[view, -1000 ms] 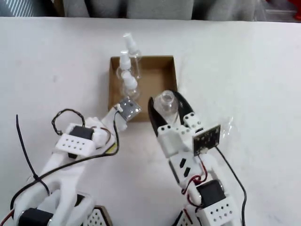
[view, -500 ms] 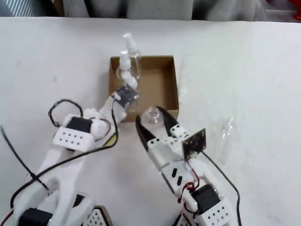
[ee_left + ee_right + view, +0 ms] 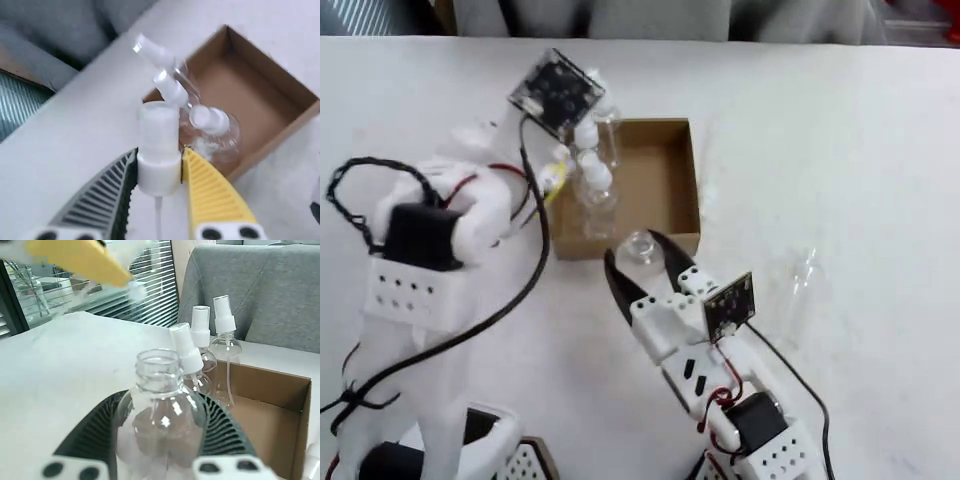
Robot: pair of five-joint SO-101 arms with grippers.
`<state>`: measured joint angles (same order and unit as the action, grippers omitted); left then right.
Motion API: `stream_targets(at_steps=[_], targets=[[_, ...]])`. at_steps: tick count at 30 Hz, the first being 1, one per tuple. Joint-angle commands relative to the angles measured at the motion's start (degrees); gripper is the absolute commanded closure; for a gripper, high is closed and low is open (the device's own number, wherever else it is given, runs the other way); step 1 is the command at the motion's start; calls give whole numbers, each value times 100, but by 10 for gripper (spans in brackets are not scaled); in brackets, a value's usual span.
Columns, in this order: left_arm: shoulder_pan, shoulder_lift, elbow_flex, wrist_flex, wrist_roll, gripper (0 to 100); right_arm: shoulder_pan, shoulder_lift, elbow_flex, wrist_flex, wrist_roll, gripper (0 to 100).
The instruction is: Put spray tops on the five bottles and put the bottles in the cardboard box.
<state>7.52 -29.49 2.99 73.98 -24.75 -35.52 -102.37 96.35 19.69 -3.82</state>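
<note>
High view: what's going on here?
Both arms are mid-assembly. The right gripper is shut on an uncapped bottle, upright just outside the near wall of the cardboard box. The left gripper is shut on a spray top, held up by the box's left side. Three capped bottles stand in the box along its left wall. Another clear bottle seems to lie off to the right.

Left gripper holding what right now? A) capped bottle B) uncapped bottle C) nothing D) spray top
D: the left gripper has its jaws clamped on a white spray top; the uncapped bottle is in the right gripper.
</note>
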Motion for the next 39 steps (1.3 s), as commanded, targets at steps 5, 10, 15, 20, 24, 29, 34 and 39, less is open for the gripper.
stream_targets(at_steps=[5,10,15,20,24,29,34,39], targets=[[57,-75,-1705,-62,1785,916,-48,-75,53,31,-44,982],[251,-75,-2207,-360,2980,916,-48,-75,53,66,-44,982],[286,-75,-2215,-642,4316,916,-295,-75,53,277,-44,982],[338,-66,-2207,-730,4809,916,-365,-75,53,321,-44,982],[593,-66,-2207,-712,4826,919,-365,-75,53,321,-44,982],[1068,-75,-1864,-703,4791,920,-365,-75,53,321,-44,982],[1174,-75,-853,-1178,4782,920,-365,-75,53,356,-44,982],[1226,-646,299,-1960,4782,920,-365,-75,53,356,-44,982]])
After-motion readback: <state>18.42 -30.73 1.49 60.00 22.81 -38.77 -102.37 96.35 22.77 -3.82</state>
